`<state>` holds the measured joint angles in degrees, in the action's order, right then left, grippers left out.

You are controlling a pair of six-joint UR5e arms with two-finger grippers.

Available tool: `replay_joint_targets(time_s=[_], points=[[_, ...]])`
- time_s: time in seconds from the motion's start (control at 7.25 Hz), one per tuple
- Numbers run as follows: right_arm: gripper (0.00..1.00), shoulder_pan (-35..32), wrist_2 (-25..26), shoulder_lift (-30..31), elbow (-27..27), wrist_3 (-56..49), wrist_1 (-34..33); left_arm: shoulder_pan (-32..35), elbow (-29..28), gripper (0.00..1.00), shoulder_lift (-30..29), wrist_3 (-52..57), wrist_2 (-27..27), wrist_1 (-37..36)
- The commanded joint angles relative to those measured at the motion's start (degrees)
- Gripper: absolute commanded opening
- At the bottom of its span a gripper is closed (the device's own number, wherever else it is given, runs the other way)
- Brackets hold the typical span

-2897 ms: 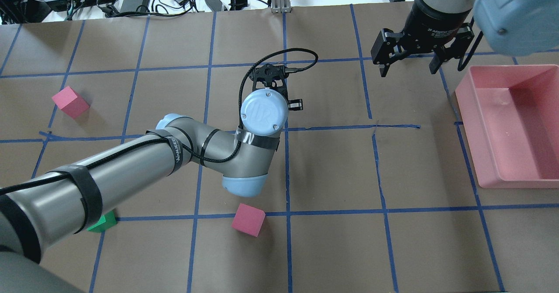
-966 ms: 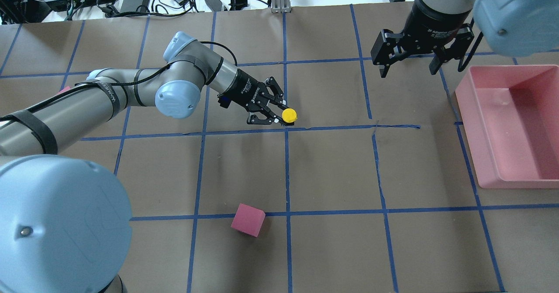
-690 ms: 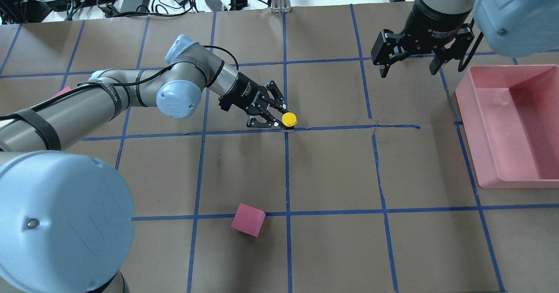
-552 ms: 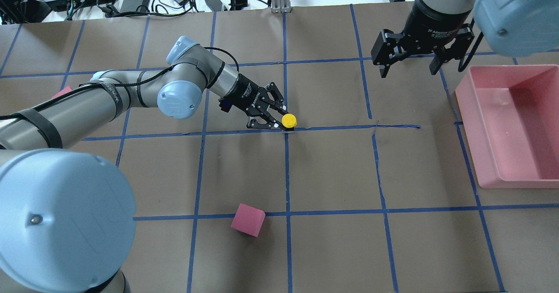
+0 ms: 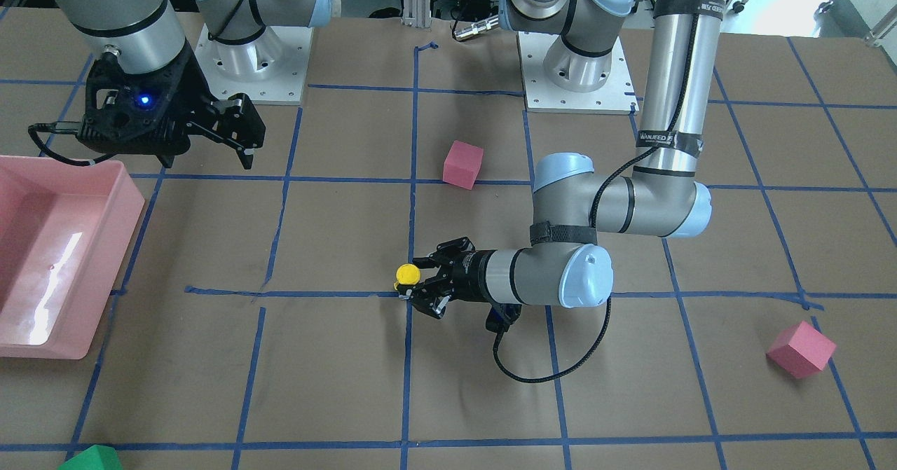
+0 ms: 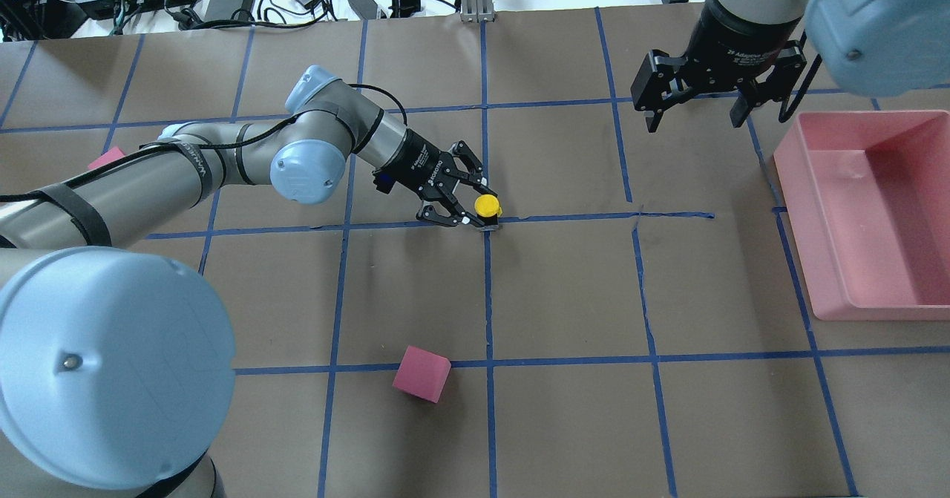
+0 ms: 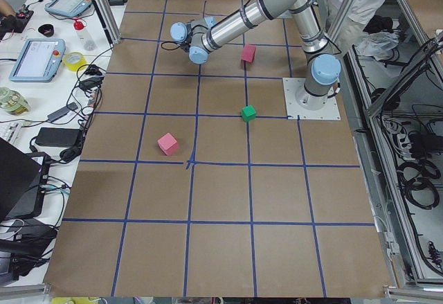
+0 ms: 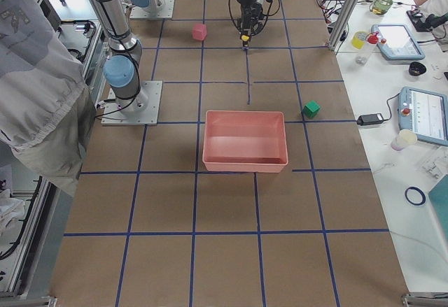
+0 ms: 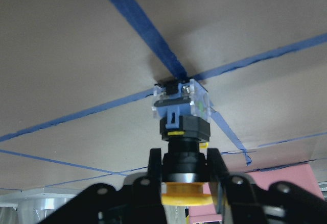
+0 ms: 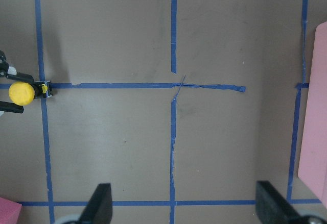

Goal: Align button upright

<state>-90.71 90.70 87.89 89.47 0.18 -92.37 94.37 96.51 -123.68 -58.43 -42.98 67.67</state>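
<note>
The button (image 6: 487, 204) has a round yellow cap, a black collar and a clear, blue and black base. It points base-down over a crossing of blue tape lines, its base at or just above the paper. My left gripper (image 6: 479, 207) reaches in at a slant from the left and is opening around the button's black collar. The left wrist view shows the button (image 9: 181, 113) between the fingers (image 9: 154, 164). It also shows in the front view (image 5: 407, 274) and the right wrist view (image 10: 21, 93). My right gripper (image 6: 694, 112) hangs open and empty at the far right.
A pink bin (image 6: 798, 208) stands at the right edge. A pink cube (image 6: 421, 373) lies near the front centre and another (image 5: 801, 349) lies at the robot's far left. A green cube (image 5: 91, 458) lies at the operators' edge. Cables and power bricks lie beyond the table's far edge.
My left arm has swung from a top-down pose to a slanting reach with the button in its gripper. Over the last second it moved the button slightly down toward the tape crossing. The right arm is still.
</note>
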Motion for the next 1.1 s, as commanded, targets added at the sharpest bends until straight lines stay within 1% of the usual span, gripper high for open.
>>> replay_joint_targets(time_s=[0.0, 0.14, 0.28, 0.41, 0.55, 0.69, 0.83, 0.97], points=[[1.00, 0.00, 0.00, 0.00, 0.00, 0.00, 0.00, -0.07, -3.58, 1.00, 3.69, 2.34, -9.32, 0.18], [1.00, 0.00, 0.00, 0.00, 0.00, 0.00, 0.00, 0.28, -6.39, 1.00, 5.97, 2.97, -14.18, 2.36], [1.00, -0.08, 0.00, 0.00, 0.00, 0.00, 0.00, 1.16, -7.38, 0.98, 9.30, 4.97, -18.32, 5.68], [1.00, 0.00, 0.00, 0.00, 0.00, 0.00, 0.00, 1.86, -7.13, 0.98, 14.12, 7.26, -22.10, 7.54], [1.00, 0.00, 0.00, 0.00, 0.00, 0.00, 0.00, 2.83, -6.69, 0.98, 19.47, 12.76, -26.14, 10.52], [1.00, 0.00, 0.00, 0.00, 0.00, 0.00, 0.00, 4.40, -5.90, 1.00, 24.49, 19.34, -33.15, 15.16], [1.00, 0.00, 0.00, 0.00, 0.00, 0.00, 0.00, 5.72, -4.15, 1.00, 28.97, 28.20, -38.44, 15.99], [1.00, 0.00, 0.00, 0.00, 0.00, 0.00, 0.00, 6.08, -2.74, 1.00, 33.20, 36.73, -44.84, 16.87]])
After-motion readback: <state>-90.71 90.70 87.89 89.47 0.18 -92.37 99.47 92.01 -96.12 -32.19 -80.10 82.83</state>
